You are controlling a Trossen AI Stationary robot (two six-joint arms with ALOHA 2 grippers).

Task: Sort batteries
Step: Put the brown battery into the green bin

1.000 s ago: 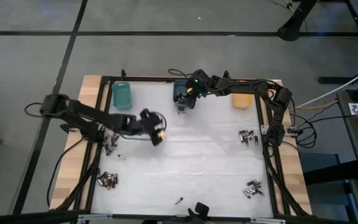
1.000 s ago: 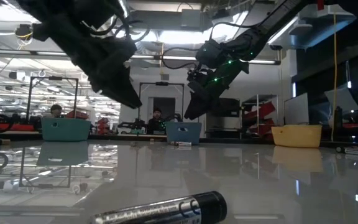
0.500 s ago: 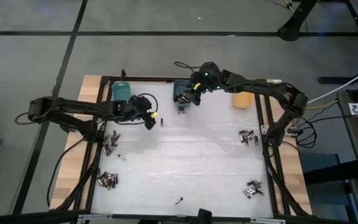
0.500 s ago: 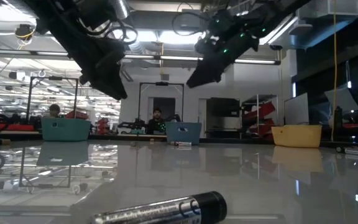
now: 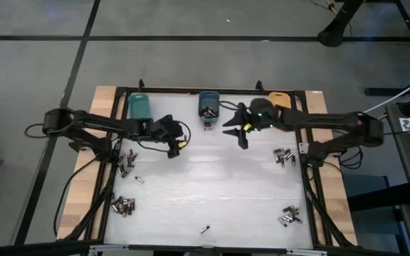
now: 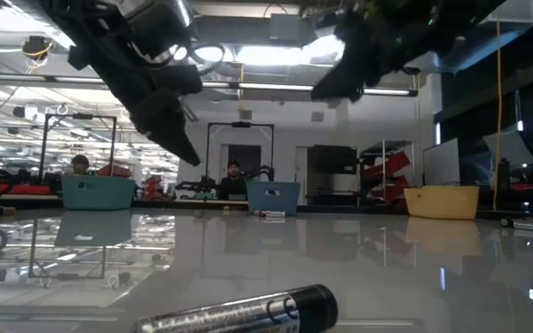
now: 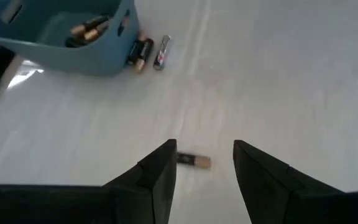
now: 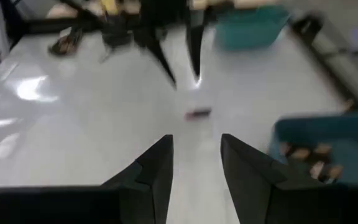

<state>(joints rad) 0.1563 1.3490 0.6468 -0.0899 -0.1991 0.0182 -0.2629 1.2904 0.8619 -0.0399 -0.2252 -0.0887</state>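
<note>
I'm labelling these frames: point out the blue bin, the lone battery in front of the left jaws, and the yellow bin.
Blue bin (image 7: 61,53): left wrist view, front wall.
Battery (image 7: 194,161): left wrist view, its middle.
Yellow bin (image 6: 440,203): low view, front wall.

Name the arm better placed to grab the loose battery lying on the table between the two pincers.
Left. In its wrist view the open left pincer has the battery lying just ahead, in line with the gap between its fingers. The right pincer, also open, sees that battery farther ahead, so it would need more travel.
</note>
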